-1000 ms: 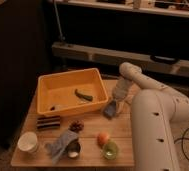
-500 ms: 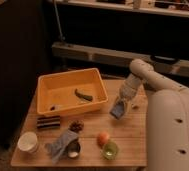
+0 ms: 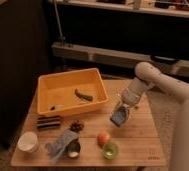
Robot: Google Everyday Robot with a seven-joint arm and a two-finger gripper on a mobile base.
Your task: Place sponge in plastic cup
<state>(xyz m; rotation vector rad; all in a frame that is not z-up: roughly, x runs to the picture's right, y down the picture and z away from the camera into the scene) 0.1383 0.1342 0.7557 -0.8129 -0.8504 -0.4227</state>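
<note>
My hand (image 3: 121,111) hangs at the end of the white arm that reaches in from the right, pointing down over the right half of the bench (image 3: 140,137). Its fingers are clamped together on the sponge (image 3: 118,118), gripping it by the upper end. The sponge is a small blue-grey block hanging tilted below the fingertips. I read it as lifted well clear of the wood.

Just to the left of the hand is the yellow bin (image 3: 67,75), which sits on the back left part of the bench. A curved green item (image 3: 83,95) lies on its floor.

In front of the hand, nearer the front edge, is the plastic cup (image 3: 110,150), low, light green and upright. It is near the sponge but clearly apart from it, and nothing I can make out is inside. An orange ball (image 3: 103,138) sits right beside the cup on its back left side.

Further left along the front are a shiny metal cup (image 3: 74,149) and a blue-grey cloth (image 3: 59,143) bunched against it. A white cup (image 3: 28,141) stands near the front left corner. Behind those lie a dark striped block (image 3: 48,121) and a small dark reddish object (image 3: 77,126).
</note>
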